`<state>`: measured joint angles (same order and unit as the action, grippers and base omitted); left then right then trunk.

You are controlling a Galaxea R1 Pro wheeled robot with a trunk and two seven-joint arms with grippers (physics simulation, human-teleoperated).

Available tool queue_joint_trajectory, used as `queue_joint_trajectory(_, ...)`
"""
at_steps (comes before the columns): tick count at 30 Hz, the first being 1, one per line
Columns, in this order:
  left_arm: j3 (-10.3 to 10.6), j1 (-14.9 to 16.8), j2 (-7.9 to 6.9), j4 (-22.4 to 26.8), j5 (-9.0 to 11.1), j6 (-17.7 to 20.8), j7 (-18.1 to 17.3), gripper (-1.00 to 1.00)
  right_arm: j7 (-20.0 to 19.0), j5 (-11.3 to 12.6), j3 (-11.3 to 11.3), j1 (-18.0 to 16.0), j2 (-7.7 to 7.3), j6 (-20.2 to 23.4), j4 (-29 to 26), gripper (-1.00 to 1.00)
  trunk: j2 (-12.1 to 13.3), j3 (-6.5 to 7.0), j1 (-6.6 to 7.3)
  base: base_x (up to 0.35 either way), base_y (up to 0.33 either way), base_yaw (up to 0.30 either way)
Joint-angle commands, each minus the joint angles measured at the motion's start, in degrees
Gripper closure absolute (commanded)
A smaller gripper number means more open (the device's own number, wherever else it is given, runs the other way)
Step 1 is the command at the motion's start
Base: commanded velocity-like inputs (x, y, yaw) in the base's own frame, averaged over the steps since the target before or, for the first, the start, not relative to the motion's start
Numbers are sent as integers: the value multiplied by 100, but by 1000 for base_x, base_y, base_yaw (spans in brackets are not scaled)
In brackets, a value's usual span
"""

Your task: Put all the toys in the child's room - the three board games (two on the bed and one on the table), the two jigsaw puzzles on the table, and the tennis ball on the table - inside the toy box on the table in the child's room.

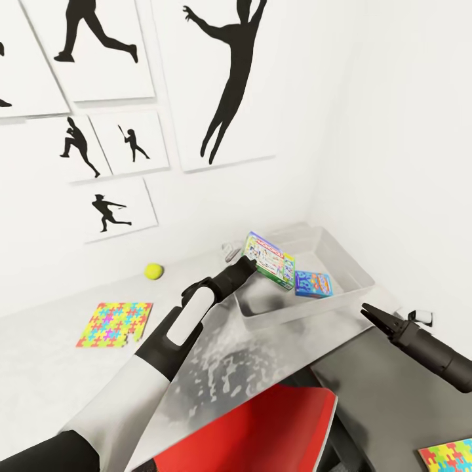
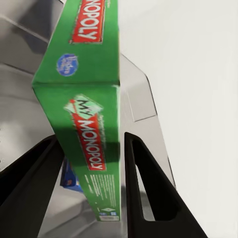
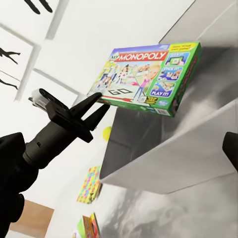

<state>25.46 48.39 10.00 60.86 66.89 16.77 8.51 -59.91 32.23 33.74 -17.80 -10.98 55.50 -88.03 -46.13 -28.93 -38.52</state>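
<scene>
Monopoly box [image 1: 269, 260] is pinched in the left gripper [image 1: 252, 259] above the toy box [image 1: 341, 262]; lower it flat, then let go.

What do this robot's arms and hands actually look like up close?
The left arm is white with black joints and a white oval panel near the wrist. Each hand, left hand and right hand, ends in two thin black tapering fingers with open triangular cut-outs. The right forearm is dark grey.
</scene>
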Motion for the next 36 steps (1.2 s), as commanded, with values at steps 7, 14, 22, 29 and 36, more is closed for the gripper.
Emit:
queue_joint_trajectory(7,3,4,0,13,61,10,45,100,-27,1,158,-4,7,7,4,-100,-5,-42,-1,0,0,0)
queue_joint_trajectory(14,3,4,0,21,61,10,45,100,-29,2,192,-4,8,2,5,-100,-5,-46,-1,0,0,0)
queue_joint_trajectory(22,3,4,0,47,61,10,43,100,-29,2,195,-4,8,-3,5,-100,-5,-46,-1,0,0,0)
queue_joint_trajectory(29,3,4,0,48,49,10,45,100,-30,2,195,-4,8,-4,5,-100,-5,-46,-1,0,0,0)
queue_joint_trajectory(36,3,4,0,48,39,10,45,100,-31,2,195,-4,8,-4,5,-100,-5,-46,-1,0,0,0)
